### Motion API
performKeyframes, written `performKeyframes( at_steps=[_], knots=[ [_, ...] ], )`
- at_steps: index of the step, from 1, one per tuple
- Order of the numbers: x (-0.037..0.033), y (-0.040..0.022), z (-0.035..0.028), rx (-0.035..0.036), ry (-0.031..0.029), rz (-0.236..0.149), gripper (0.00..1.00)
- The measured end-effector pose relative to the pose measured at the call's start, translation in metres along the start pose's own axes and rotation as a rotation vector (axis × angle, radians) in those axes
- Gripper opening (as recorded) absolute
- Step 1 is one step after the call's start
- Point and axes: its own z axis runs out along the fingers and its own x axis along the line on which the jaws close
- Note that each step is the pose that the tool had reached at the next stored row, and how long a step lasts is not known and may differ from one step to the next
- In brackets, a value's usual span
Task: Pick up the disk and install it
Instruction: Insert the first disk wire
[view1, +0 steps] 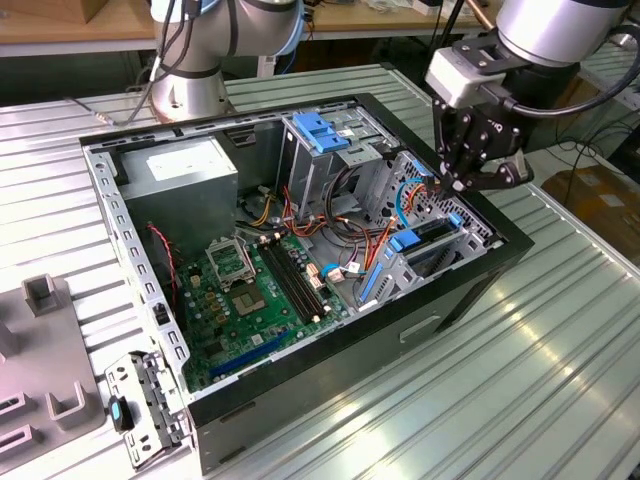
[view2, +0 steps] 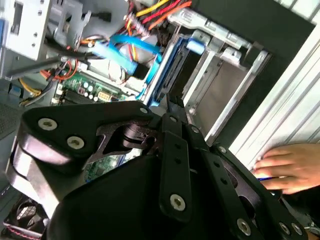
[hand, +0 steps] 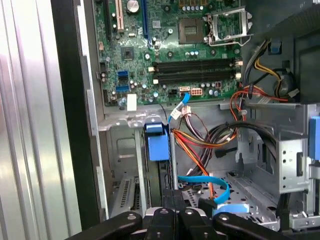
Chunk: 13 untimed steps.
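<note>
the gripper (view1: 465, 183) looks closed, nothing visibly clamped, hanging over the metal bay (view1: 395, 275) at the computer case's (view1: 470, 295) corner. the disk (view1: 430, 230) sits on edge in that bay, at about 7 o'clock just below the gripper in the exterior view, long axis running 8 to 2 o'clock.

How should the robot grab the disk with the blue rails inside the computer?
Probably by its upper edge, coming straight down. The disk seems to stand on edge in the metal cage, whose walls cover its flat faces, so only that thin top is free. The tool hangs right above it.
</note>
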Motion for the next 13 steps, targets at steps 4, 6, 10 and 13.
performKeyframes(
  at_steps=[4,6,10,13],
  knots=[
    [-0.0018,-0.0206,0.0027,-0.0043,-0.0005,-0.002,0.11],
    [-0.0022,-0.0247,0.0031,-0.008,-0.0054,-0.043,0.11],
    [-0.0031,-0.036,0.005,-0.0115,-0.0119,-0.093,0.11],
    [-0.0036,-0.0415,0.0067,-0.0132,-0.0148,-0.12,0.11]
  ],
)
